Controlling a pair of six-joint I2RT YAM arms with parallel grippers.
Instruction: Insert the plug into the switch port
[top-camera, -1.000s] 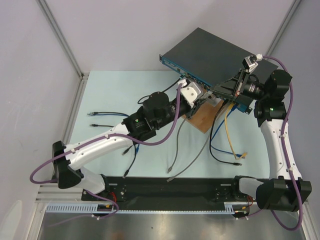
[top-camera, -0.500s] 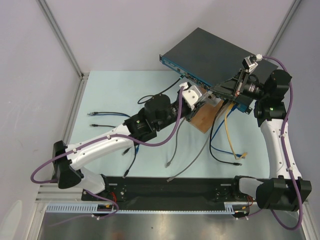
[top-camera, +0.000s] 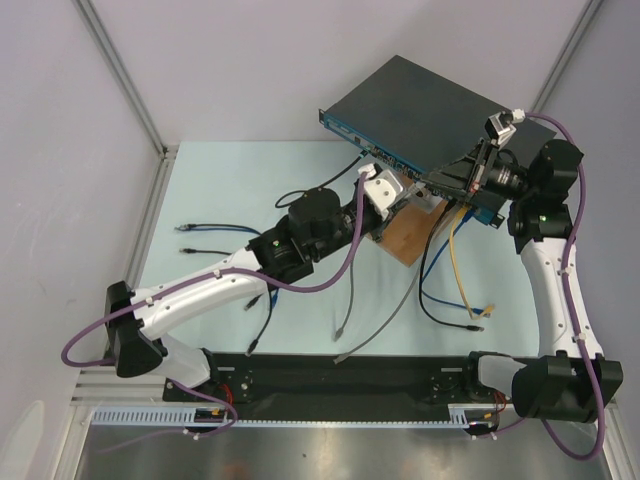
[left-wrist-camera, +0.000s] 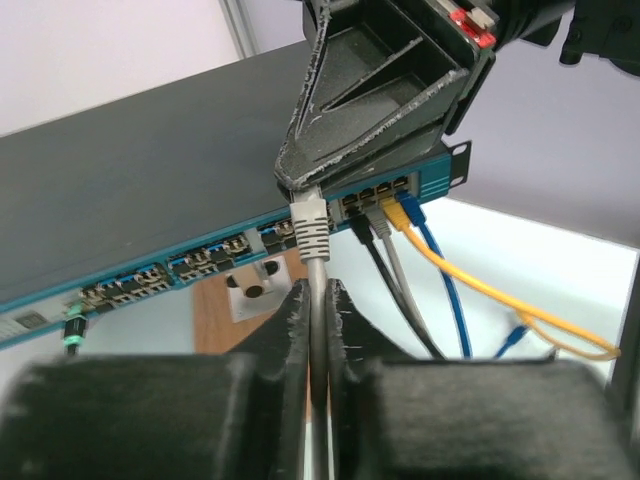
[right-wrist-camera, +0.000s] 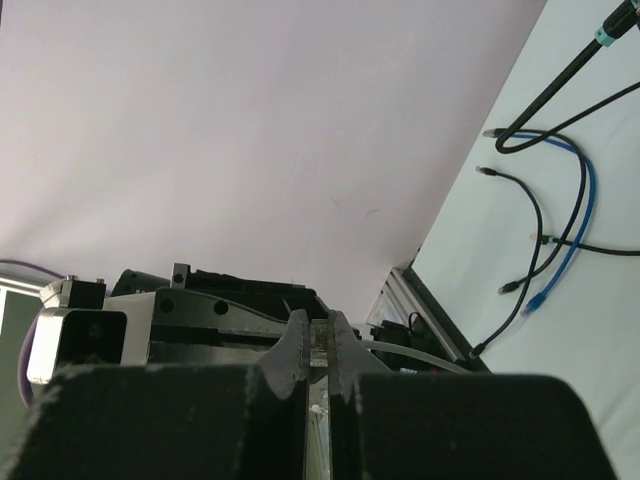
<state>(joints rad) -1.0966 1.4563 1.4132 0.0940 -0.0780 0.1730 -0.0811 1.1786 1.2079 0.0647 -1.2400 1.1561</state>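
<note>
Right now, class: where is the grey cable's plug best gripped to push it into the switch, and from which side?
Take the plug by its ribbed grey boot, coming from in front of the switch with fingers either side. The boot is thicker and points at the sockets; the thin grey cable behind it would likely bend.

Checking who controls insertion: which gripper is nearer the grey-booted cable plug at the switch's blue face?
Right. The right gripper pinches the tip of the grey-booted plug at the black switch; the left gripper clamps its grey cable just behind.
</note>
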